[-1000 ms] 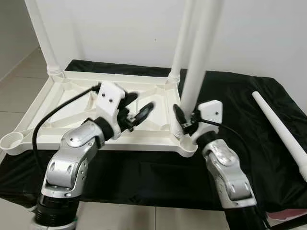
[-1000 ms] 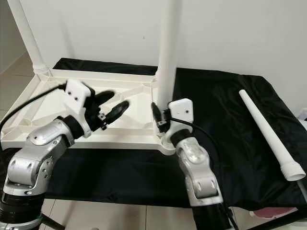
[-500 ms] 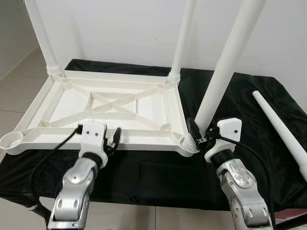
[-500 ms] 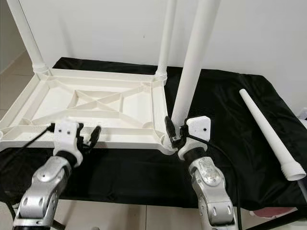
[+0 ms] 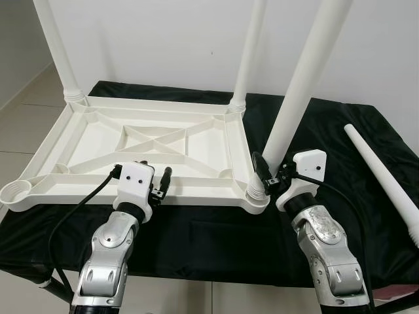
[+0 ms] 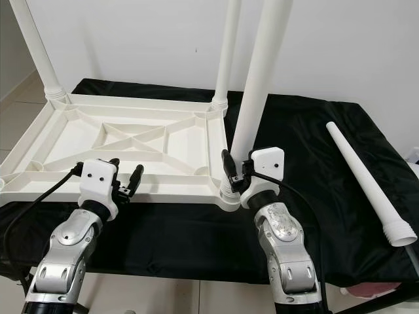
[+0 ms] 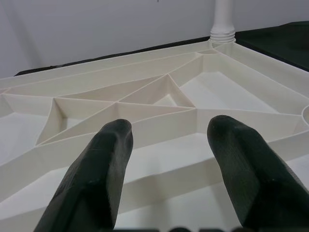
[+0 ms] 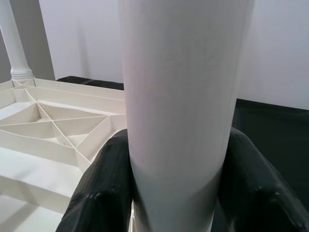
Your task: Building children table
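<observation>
The white plastic tabletop (image 5: 154, 140) lies upside down on a black cloth (image 5: 314, 131), its ribbed underside facing up. Two legs already stand upright in the far corner sockets: the far-left leg (image 5: 57, 49) and the far-right leg (image 5: 247, 55). The right gripper (image 5: 270, 176) is clamped around a third leg (image 5: 302, 78) near its base, which sits at the near-right corner socket (image 5: 256, 193); the leg leans slightly to the right, so it looks entered but possibly not fully seated, though the joint itself is hard to see behind the fingers. The left gripper (image 6: 124, 180) hovers with its fingers apart and holding nothing, just over the near rail of the tabletop. The near-left socket (image 5: 14, 193) has no leg in it, and the fourth leg (image 5: 383, 180) lies loose on the cloth well to the right. By this reckoning the table is roughly half to three-quarters built: the third leg needs straightening and pressing home, then the last leg fetched and fitted.
</observation>
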Motion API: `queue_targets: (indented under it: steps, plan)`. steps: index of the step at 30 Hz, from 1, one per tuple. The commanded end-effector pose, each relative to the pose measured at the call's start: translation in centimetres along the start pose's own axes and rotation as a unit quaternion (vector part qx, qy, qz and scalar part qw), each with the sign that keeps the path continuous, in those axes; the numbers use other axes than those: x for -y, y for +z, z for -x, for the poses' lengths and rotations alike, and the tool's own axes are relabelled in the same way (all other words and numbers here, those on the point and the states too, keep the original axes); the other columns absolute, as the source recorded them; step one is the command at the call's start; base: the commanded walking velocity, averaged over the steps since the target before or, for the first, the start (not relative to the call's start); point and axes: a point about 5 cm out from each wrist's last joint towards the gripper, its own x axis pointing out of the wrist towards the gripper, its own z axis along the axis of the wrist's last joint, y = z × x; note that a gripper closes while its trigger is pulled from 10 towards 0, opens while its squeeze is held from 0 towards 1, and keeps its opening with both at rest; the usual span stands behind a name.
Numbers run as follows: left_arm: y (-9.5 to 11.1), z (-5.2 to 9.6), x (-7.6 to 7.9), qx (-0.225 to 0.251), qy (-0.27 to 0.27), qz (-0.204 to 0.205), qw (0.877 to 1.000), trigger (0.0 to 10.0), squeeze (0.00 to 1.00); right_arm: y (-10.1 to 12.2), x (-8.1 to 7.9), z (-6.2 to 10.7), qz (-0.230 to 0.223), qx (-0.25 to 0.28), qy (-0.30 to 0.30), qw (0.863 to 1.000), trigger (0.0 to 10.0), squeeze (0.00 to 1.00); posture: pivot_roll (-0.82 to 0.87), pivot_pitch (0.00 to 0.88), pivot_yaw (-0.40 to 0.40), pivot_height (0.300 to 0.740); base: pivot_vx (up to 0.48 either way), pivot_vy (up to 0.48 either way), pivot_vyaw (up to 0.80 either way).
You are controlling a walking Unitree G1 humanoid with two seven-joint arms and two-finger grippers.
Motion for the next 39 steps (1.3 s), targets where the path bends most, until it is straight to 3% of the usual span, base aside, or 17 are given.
queue_targets:
  steps: [1, 32, 39]
  plan:
    - [-0.2, -0.1, -0.3, -0.003, 0.054, -0.005, 0.998, 10.0, 0.0, 0.0, 0.1, -0.1, -0.004, -0.001, -0.001, 1.0, 10.0, 0.0, 0.07, 0.063, -0.074, 0.74, 0.0, 0.0, 0.0]
    - [-0.2, -0.3, 1.1, 0.005, -0.004, -0.01, 1.0, 10.0, 0.0, -0.4, -0.2, -0.5, -0.008, -0.004, 0.001, 1.0, 10.0, 0.0, 0.07, 0.063, -0.069, 0.74, 0.0, 0.0, 0.0]
    - [0.6, -1.1, 2.3, 0.002, -0.105, -0.013, 0.994, 10.0, 0.0, -0.3, 0.0, -0.7, -0.008, -0.002, 0.001, 1.0, 10.0, 0.0, 0.07, 0.064, -0.071, 0.74, 0.0, 0.0, 0.0]
